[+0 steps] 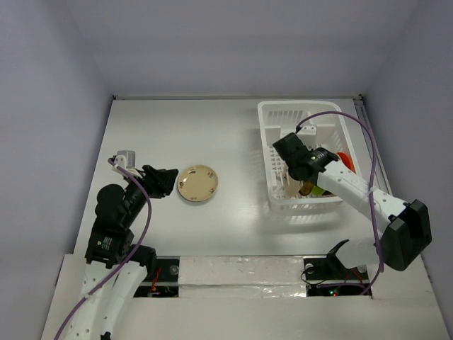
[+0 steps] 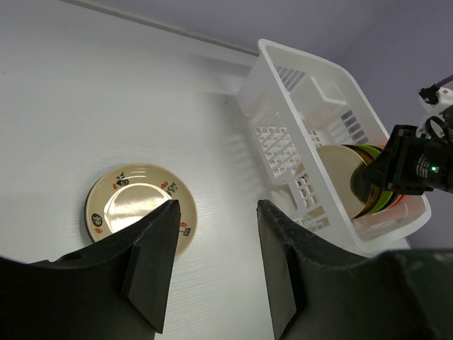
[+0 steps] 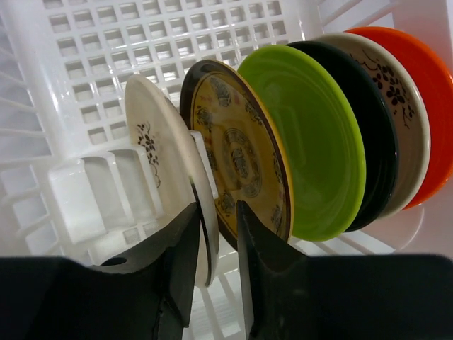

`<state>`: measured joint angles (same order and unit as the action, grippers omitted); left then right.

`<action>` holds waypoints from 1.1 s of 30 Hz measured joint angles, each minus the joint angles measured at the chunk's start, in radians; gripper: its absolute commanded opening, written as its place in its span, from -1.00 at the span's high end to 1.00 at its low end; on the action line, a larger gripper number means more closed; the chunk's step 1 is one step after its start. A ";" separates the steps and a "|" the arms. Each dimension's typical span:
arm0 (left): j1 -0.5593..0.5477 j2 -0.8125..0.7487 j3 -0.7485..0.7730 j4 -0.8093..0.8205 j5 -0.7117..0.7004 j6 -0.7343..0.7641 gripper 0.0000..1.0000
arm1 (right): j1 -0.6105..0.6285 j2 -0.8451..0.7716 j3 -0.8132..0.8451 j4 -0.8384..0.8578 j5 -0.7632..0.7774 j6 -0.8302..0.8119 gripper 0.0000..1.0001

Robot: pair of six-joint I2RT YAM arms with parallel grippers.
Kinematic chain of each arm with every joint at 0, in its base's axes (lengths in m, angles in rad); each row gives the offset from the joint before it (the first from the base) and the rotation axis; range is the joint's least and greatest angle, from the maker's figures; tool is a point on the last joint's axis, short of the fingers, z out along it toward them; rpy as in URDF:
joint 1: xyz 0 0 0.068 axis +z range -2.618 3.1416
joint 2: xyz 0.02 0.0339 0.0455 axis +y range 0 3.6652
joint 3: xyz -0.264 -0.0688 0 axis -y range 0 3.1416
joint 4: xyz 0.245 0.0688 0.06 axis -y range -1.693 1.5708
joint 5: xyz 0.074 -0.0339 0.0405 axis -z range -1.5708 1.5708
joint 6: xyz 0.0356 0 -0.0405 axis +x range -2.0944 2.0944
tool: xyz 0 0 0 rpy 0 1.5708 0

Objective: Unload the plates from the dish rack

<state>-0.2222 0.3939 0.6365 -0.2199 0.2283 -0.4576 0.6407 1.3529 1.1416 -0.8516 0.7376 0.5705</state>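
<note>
The white dish rack stands at the right, with several plates on edge in it. In the right wrist view, from left to right, they are a cream plate, a brown/yellow patterned one, a lime green one, a black one, a cream flowered one and an orange-red one. My right gripper reaches into the rack, its jaws closed narrowly on the rim of the leftmost cream plate. A tan plate lies flat on the table. My left gripper is open and empty just left of it.
The rack stands close to the right wall and the back of the table. A white raised divider stands inside the rack left of the held plate. The right arm's cable arches over the rack.
</note>
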 measured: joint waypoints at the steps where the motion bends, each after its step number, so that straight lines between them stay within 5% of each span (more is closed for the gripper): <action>1: 0.000 -0.001 0.000 0.000 0.000 0.000 0.11 | -0.003 0.010 0.000 0.000 0.000 -0.007 0.44; 15: 0.000 -0.018 0.000 0.003 0.000 0.000 0.11 | -0.006 0.104 0.084 -0.090 0.055 -0.095 1.00; 33: 0.000 -0.018 0.000 0.005 0.000 0.000 0.11 | 0.068 0.176 0.288 -0.196 0.235 -0.157 1.00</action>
<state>-0.2222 0.3763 0.6365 -0.2146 0.2283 -0.4576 0.7090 1.5291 1.4292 -1.0473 0.9726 0.4133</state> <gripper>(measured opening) 0.444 0.122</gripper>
